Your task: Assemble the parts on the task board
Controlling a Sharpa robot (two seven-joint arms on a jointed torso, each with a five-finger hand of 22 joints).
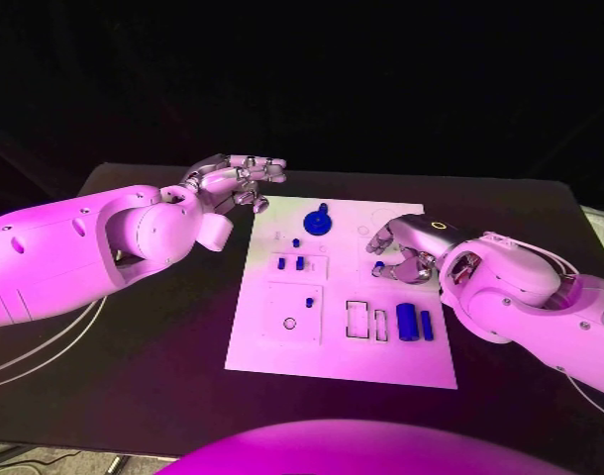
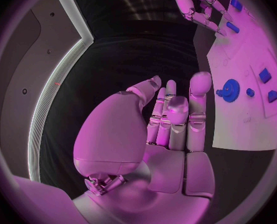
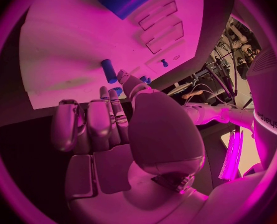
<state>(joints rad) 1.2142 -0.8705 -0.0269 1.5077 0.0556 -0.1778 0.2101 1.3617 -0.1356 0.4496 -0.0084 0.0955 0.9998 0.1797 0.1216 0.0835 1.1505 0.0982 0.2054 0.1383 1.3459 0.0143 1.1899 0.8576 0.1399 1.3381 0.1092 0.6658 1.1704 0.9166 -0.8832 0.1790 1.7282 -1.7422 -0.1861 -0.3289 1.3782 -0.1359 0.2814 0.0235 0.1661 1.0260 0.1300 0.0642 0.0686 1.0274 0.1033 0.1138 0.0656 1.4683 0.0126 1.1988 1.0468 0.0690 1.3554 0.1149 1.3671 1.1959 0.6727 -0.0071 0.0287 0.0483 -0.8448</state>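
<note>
While both arms reach in over the black table (image 1: 531,203), the white task board (image 1: 338,341) lies flat at its middle.

Left hand (image 1: 231,183): off the board's far left corner, fingers loosely apart, holding nothing.

Right hand (image 1: 402,247): over the board's right half, fingers curled down; a small blue peg (image 3: 109,70) lies just beside the fingertips; whether it is pinched, I cannot tell.

Blue gear (image 1: 318,220): far middle of the board.

Two small blue blocks (image 1: 292,263): left of centre.

Two long blue bars (image 1: 415,323): side by side, near right.
</note>
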